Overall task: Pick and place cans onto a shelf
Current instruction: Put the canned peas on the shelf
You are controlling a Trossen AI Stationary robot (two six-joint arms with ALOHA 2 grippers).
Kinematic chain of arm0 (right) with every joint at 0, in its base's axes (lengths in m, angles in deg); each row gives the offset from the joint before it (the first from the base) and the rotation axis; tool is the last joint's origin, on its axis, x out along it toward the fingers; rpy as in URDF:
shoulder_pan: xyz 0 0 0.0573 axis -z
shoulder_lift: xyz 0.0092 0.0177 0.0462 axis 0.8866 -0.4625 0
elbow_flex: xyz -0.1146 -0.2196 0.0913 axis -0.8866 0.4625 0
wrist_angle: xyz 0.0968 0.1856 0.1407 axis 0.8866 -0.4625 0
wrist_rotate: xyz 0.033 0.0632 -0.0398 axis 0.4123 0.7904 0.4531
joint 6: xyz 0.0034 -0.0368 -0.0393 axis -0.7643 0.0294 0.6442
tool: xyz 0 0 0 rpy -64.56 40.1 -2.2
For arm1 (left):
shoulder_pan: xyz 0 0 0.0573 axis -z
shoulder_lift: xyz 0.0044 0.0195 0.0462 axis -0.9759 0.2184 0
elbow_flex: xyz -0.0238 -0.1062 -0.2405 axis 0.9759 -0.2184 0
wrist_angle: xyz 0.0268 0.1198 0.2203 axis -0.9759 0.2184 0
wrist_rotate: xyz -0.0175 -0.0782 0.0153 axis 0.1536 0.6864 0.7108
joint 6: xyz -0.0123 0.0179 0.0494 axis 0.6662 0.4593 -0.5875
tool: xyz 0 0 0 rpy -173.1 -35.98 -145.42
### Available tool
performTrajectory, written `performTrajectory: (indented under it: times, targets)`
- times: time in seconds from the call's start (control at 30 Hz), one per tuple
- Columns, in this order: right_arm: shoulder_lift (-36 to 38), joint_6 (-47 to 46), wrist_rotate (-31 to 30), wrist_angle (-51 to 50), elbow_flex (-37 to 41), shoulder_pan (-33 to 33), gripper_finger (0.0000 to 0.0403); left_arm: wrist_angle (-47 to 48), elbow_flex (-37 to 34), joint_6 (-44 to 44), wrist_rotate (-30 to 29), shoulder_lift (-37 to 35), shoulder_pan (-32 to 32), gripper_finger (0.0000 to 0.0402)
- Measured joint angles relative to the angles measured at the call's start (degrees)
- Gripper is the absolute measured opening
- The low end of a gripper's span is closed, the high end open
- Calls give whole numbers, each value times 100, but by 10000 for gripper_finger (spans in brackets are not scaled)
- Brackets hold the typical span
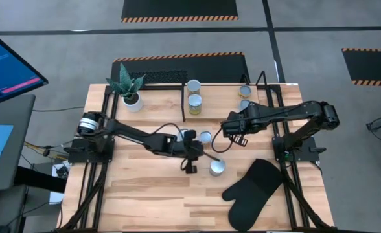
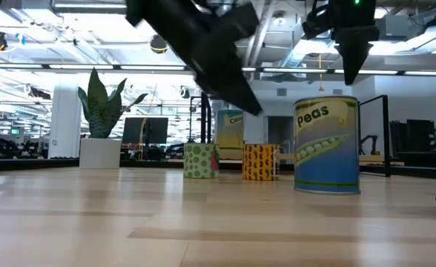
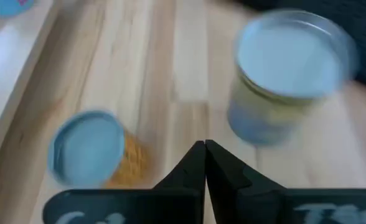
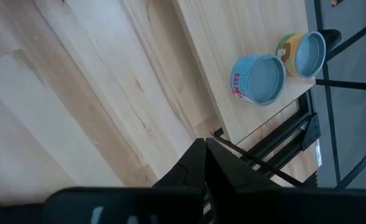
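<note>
The wooden bench (image 1: 145, 200) holds a low wooden shelf (image 1: 177, 77) on thin black legs at its far edge, and four cans already stand there: two (image 1: 194, 100) near the left end and two (image 1: 244, 97) near the right end. So the job looks partly done, and now seems to be a time between picks. The left arm reaches over the middle of the bench, and the left gripper (image 1: 192, 158) is shut tight with nothing in it. Close by it stand three more cans. One is the big peas can (image 1: 217, 167), blue with a pale round top and green peas on its side, standing upright. Another is a smaller can (image 1: 205, 136) with a yellowish side. The right gripper (image 1: 232, 133) hangs above the bench near the shelf, its fingers almost together and holding nothing. Next, I think, a gripper must open wide, come down around one can, squeeze it and carry it to the shelf.
</note>
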Motion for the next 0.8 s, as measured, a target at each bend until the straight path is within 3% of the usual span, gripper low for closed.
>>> performTrajectory:
  times: [0.13,0.3,0.43,0.63,0.8]
  targets:
    - [0,207,1,146,0,-1,27,1167,1,637,-1,-486,263,0]
    - [0,780,116,913,-2,-13,25,2475,0,2237,-378,-876,773,0]
    - [0,1540,954,1706,-2,-15,28,3645,-4,2833,-1022,-979,1305,0]
    - [0,2180,2234,2446,-2,-15,39,4788,-9,4139,-2700,-989,2112,0]
    - [0,2331,2436,2714,-4,-15,66,5134,-249,4705,-3012,-995,2321,3]
